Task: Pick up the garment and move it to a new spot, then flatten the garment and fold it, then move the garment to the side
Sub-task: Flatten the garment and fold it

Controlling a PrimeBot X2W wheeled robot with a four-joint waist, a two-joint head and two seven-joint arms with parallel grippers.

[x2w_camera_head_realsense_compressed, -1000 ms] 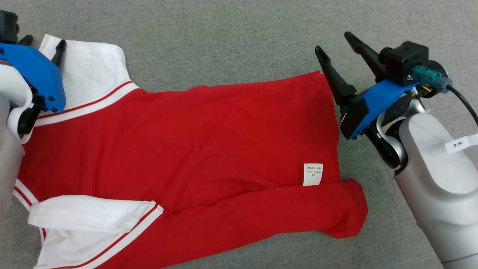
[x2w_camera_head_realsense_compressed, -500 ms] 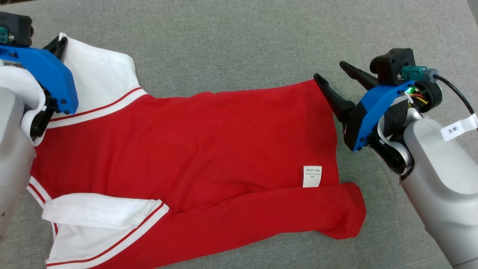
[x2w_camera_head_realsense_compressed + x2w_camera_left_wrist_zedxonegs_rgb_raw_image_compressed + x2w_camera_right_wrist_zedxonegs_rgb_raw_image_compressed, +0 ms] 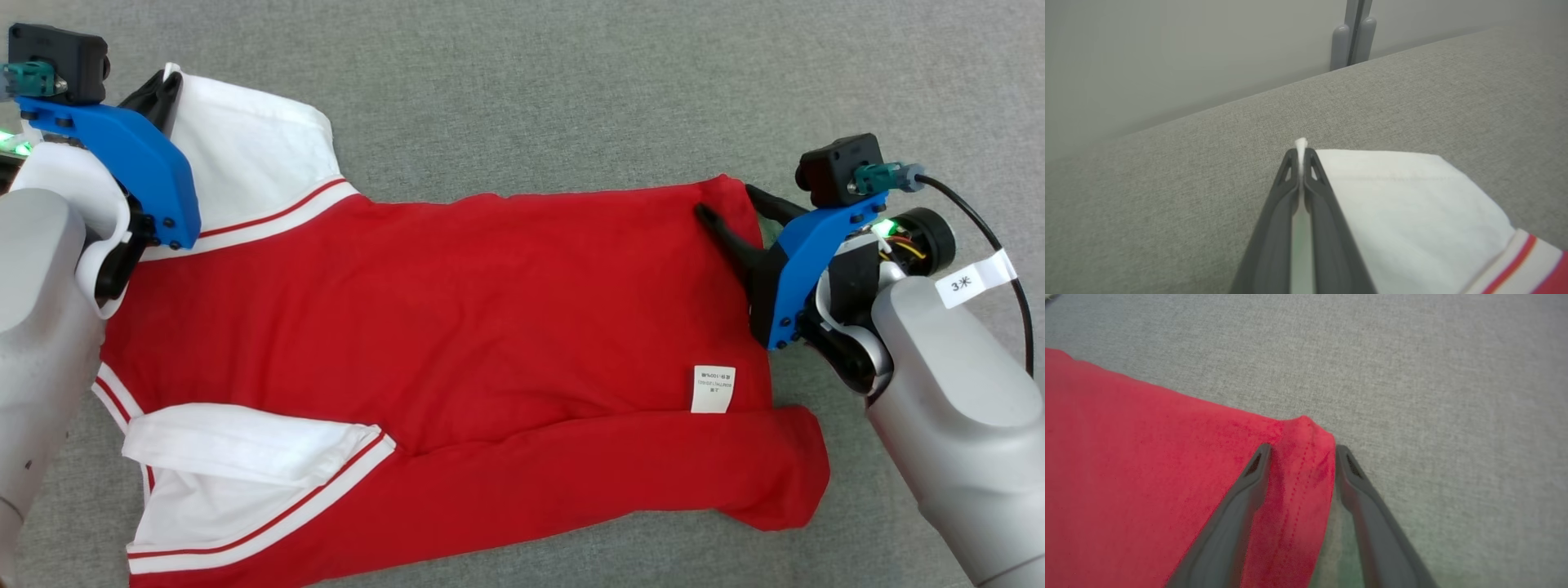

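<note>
A red garment [image 3: 490, 310] with white sleeves lies spread on the grey cloth surface [image 3: 522, 98], a white label [image 3: 713, 389] near its right hem. My left gripper [image 3: 167, 82] is shut on the edge of the upper white sleeve [image 3: 245, 155]; in the left wrist view the gripper [image 3: 1301, 151] pinches a thin white strip of that sleeve [image 3: 1404, 212]. My right gripper [image 3: 727, 202] is open, straddling the upper right hem corner. In the right wrist view the red hem corner [image 3: 1298, 457] sits between the fingers of the gripper [image 3: 1303, 449]. A second white sleeve [image 3: 237, 465] lies folded at lower left.
The surface's far edge meets a pale wall with a grey post [image 3: 1353, 36] behind it in the left wrist view. Bare grey cloth extends above and to the right of the garment. A black cable [image 3: 1004, 253] loops from my right wrist.
The camera has shifted. My right gripper has come down and in from beside the hem, and its fingers now straddle the red corner. The left gripper has shut on the white sleeve.
</note>
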